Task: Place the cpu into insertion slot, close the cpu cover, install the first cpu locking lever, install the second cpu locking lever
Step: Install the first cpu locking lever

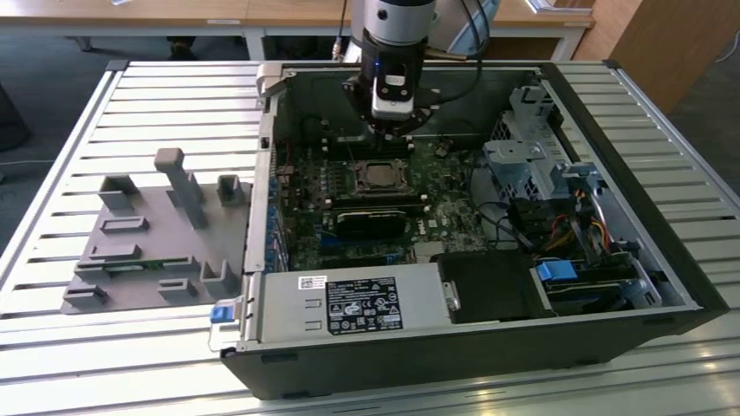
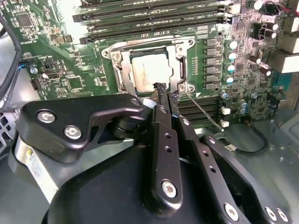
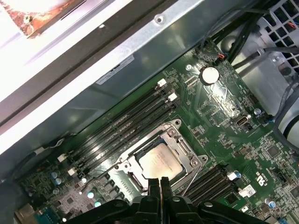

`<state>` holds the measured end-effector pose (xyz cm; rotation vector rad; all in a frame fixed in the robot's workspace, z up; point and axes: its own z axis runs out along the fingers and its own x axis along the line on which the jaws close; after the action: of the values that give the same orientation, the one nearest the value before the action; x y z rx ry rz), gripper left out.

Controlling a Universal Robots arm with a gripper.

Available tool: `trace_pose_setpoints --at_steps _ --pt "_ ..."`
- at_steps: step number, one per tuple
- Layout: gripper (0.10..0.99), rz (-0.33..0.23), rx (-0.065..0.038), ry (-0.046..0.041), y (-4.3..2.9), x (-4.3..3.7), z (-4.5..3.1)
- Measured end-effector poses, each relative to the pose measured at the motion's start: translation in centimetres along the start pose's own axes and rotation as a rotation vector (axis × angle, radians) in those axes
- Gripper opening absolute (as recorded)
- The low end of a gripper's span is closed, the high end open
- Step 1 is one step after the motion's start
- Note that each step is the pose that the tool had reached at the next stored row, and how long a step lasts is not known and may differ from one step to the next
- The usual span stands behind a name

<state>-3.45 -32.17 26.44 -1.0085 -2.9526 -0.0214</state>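
Open case on the table, with a rack beside it.

The computer case (image 1: 463, 360) lies on the slatted table (image 1: 69, 130), and a moulded rack (image 1: 151, 234) sits on the exterior view's left. Inside, the cpu (image 1: 376, 176) sits in the insertion slot (image 2: 117, 58), with the cpu cover (image 3: 183, 150) seemingly flat around it. Memory slots (image 3: 117, 135) flank two sides, and the gripper (image 1: 391, 130) hangs just above the slot's edge.

**Matte black gripper on a silver-and-black arm**

The arm (image 1: 399, 19) is a pale silver cylinder above a black wrist block (image 1: 387, 74). The block carries a small blue light (image 1: 373, 61) and a white patch (image 1: 393, 83). Black cables (image 1: 469, 39) loop beside it. The gripper (image 2: 162, 89) is matte black, with broad rounded link plates (image 2: 79, 123) pinned by round silver screws (image 2: 169, 188). Its two slim fingers (image 2: 164, 135) are drilled with rows of small holes and end in rough, woven-looking tips.
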Motion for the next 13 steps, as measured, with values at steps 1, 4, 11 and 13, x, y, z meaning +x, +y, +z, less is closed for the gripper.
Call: trace_pose_setpoints --at_steps 1,4,11,13 --pt "0.153 -0.008 0.0 0.0001 0.0 0.0 0.0" --pt "0.153 -0.03 0.001 0.0002 0.0 0.0 0.0" --pt "0.153 -0.093 0.002 0.0006 0.0 0.0 0.0" --pt "0.153 -0.112 0.003 0.0007 0.0 0.0 0.0"
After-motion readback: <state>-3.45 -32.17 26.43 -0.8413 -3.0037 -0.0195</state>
